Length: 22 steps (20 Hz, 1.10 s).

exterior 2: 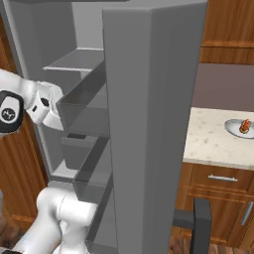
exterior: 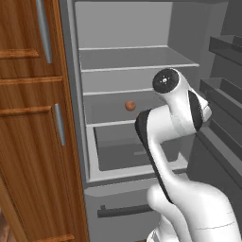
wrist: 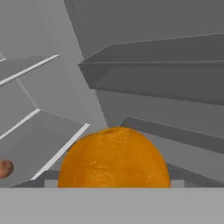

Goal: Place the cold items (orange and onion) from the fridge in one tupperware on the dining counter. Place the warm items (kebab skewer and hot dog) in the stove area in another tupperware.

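- Orange sits right at the pincer, apparently clamped; I judge: draw straight back from the fridge, clear of door bins.
- Onion waits on the shelf.

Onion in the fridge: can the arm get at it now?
Probably not yet: the orange sits right at the jaws, seemingly held. Otherwise the way looks free: the onion lies alone on an open shelf.
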Tool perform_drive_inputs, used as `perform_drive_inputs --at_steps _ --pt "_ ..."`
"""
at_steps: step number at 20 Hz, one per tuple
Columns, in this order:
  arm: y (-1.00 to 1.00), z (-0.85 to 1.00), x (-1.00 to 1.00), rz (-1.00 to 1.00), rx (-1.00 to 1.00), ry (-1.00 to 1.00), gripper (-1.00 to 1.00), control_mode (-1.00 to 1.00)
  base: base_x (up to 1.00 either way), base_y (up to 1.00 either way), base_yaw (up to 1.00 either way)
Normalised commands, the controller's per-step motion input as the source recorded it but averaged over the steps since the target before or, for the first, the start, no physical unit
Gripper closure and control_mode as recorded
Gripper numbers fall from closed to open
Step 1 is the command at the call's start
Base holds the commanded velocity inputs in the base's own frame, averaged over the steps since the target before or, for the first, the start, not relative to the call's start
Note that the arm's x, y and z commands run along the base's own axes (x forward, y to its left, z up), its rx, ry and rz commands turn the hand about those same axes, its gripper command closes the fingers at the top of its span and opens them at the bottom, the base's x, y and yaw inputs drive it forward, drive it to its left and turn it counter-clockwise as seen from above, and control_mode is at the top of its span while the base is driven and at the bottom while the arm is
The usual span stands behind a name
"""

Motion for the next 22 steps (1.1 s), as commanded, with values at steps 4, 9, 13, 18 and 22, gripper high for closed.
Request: perform_drive_inputs --at_steps 4,9,13,18,22 --pt "-0.03 -0.79 -0.88 0.0 0.21 -0.3 1.0 -1.0 0.0 0.0 0.0" --pt "0.08 -0.42 -0.06 0.0 0.31 -0.35 1.0 -1.0 0.0 0.0 0.0" --pt "0.0 -0.18 0.05 0.0 0.41 -0.2 1.0 -1.0 0.0 0.0 0.0" --pt "-0.01 -0.28 0.04 0.0 0.42 -0.03 1.0 -1.0 0.0 0.0 0.0" --pt "-0.04 -0.59 -0.01 -0.11 0.35 -0.06 1.0 -1.0 0.0 0.0 0.0"
